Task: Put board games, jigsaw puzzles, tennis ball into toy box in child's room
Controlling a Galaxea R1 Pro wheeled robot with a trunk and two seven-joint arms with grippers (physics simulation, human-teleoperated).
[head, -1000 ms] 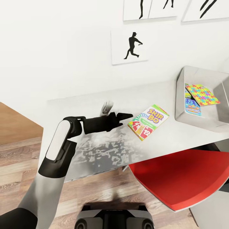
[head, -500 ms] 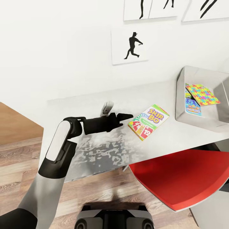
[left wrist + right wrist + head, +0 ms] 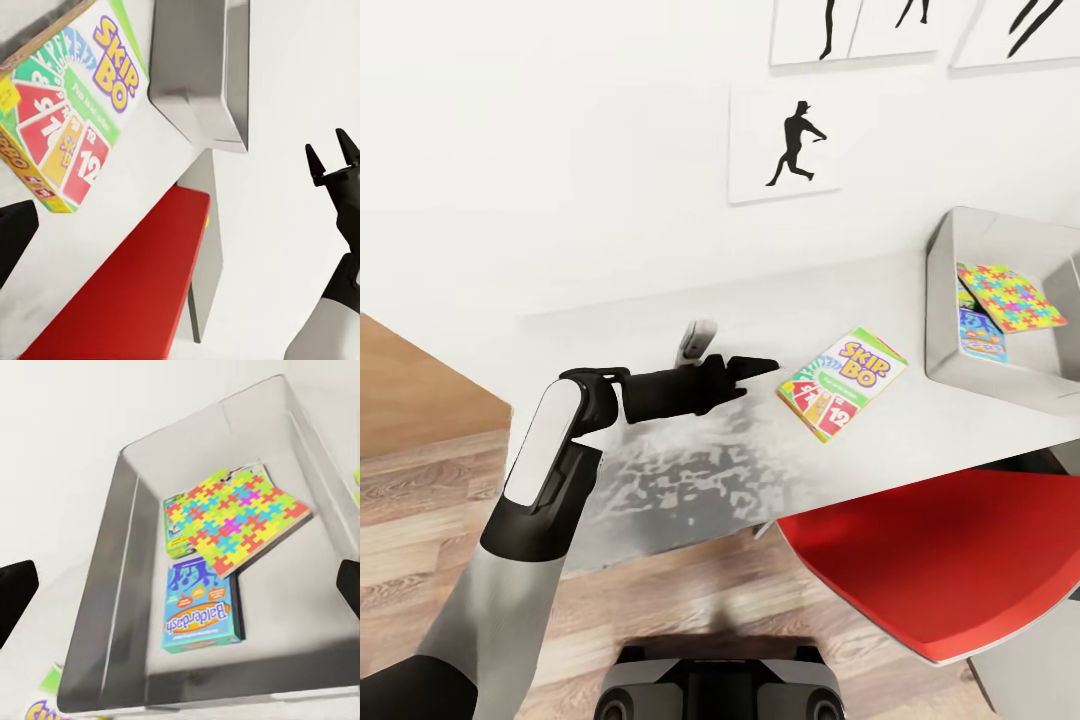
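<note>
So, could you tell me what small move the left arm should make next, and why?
Probably ease the left gripper forward to the green Skip-Bo game box. That box lies flat on the pale grey-white table, outside the light-grey toy box, which already holds a multicolour jigsaw puzzle board and a teal-blue game box. The gripper sits just short of it, open and empty.

Skip-Bo box (image 3: 842,384) flat on table (image 3: 660,340); puzzle (image 3: 234,519), blue game (image 3: 201,607), perhaps another beneath, in toy box (image 3: 97,607)
</note>
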